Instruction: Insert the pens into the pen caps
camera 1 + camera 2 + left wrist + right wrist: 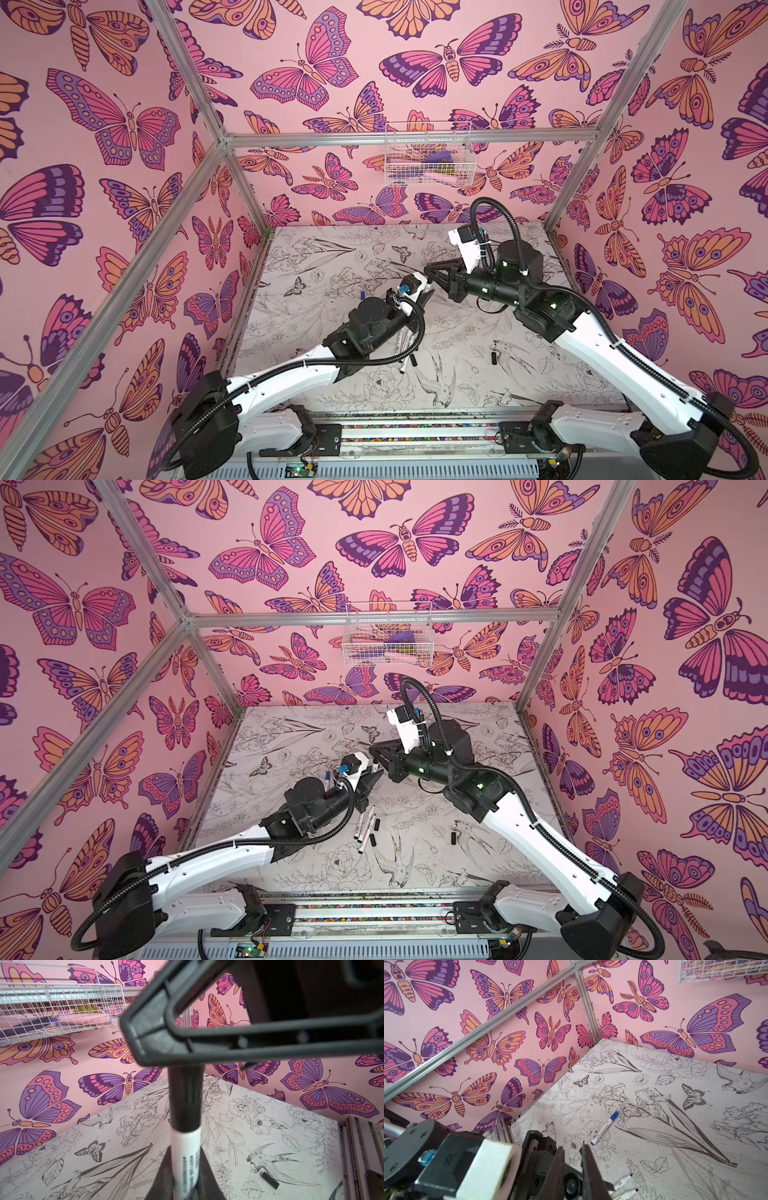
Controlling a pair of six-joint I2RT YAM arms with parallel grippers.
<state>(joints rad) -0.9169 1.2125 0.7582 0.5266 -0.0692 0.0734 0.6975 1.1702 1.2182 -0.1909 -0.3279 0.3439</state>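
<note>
My left gripper [185,1172] clamps tight on a slim white-barrelled marker pen [185,1147], held above the flower-printed table [270,1147]; my right gripper [572,1146], jaws drawn close, pinches the stubby black plastic cap [185,1101] on its tip. Both seem light, stiff, slick: grip mid-barrel, press straight.

White-shelled arms [286,370], black joints, corrugated black cables [516,245] (small green indicator lights)

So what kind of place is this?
Probably a robot practice booth: a metal frame holds butterfly-print walls, the left arm and right arm sit on a rail, and pens lie on the table.
</note>
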